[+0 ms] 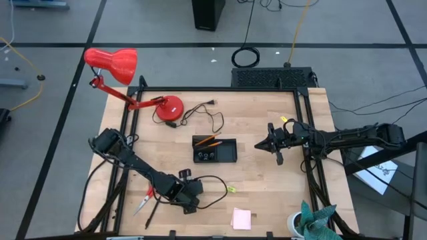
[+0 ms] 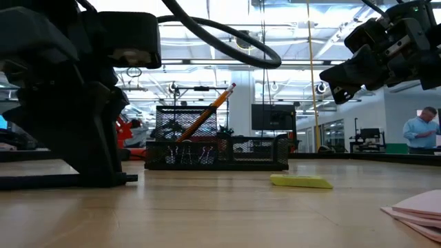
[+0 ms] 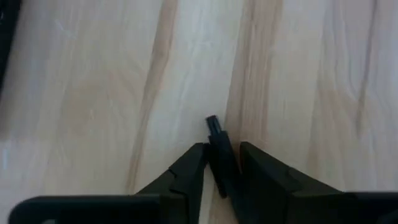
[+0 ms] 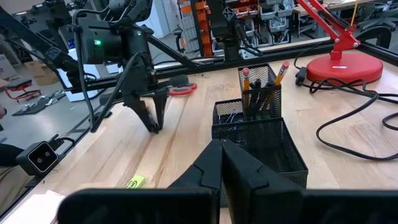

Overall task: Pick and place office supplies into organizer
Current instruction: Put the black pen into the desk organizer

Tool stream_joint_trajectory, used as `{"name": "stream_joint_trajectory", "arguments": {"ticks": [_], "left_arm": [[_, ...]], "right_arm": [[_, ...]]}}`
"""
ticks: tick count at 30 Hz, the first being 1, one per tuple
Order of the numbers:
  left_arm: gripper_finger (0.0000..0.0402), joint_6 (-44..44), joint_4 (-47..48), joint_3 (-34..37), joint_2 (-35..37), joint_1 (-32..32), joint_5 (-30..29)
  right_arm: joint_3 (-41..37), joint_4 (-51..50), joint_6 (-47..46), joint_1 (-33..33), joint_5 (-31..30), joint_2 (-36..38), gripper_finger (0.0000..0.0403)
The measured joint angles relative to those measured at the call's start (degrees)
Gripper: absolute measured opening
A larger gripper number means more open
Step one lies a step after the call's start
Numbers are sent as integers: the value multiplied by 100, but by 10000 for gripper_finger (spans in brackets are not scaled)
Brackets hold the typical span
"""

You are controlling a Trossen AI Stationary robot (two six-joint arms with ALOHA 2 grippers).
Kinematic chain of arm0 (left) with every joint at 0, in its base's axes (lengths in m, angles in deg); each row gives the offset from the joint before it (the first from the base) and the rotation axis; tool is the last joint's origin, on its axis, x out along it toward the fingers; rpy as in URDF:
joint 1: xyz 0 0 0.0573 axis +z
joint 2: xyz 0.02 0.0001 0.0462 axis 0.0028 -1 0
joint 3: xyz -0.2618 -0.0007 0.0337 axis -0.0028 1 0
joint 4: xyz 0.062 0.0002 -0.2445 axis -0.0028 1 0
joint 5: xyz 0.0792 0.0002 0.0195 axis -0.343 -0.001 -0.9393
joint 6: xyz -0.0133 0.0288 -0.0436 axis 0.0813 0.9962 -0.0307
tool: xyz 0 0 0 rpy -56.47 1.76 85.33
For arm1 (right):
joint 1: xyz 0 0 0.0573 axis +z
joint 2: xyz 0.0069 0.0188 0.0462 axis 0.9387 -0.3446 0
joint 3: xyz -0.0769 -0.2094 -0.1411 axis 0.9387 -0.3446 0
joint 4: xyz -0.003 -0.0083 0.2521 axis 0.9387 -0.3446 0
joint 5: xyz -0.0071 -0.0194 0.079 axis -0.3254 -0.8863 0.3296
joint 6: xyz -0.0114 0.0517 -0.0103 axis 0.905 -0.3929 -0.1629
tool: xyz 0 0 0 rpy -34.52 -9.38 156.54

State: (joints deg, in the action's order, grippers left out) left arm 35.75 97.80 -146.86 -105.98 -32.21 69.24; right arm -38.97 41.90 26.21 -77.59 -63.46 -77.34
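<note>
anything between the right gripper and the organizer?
No. In the high view, only bare wood lies between the right gripper and the organizer; the right wrist view agrees.

Both arms are matte black, built of chunky jointed segments, with loose black cables looping alongside. Just behind the left gripper (image 4: 151, 118), the wrist block carries 1 small green light. The right gripper (image 4: 222, 163) ends in 2 wedge-shaped black fingers.
</note>
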Motion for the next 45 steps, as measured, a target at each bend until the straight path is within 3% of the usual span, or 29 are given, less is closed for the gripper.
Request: {"name": "stream_joint_trajectory", "arguments": {"ticks": [10, 14, 22, 30, 36, 41, 45], "left_arm": [[17, 169, -89, 12, 9, -89, 76], [19, 543, -321, 32, 9, -112, -42], [22, 2175, -1170, 80, 147, -66, -679], [18, 3722, -1482, 81, 1141, 376, -1243], [8, 5330, -2275, 68, 1902, 821, -816], [19, 5912, -2275, 86, 2378, 1508, -547], [16, 6261, -3025, 417, 2769, 2176, 699]], "right_arm": [[0, 0, -2, -2, 0, -1, 4], [0, 2, -2, -1, 0, -1, 4], [0, 2, -4, -2, -2, 1, 4], [0, 2, -4, 0, 0, -1, 4], [0, 0, -4, -2, 0, -1, 4], [0, 2, -7, -2, 9, -1, 4], [0, -22, -4, -1, 11, 0, 4]]}}
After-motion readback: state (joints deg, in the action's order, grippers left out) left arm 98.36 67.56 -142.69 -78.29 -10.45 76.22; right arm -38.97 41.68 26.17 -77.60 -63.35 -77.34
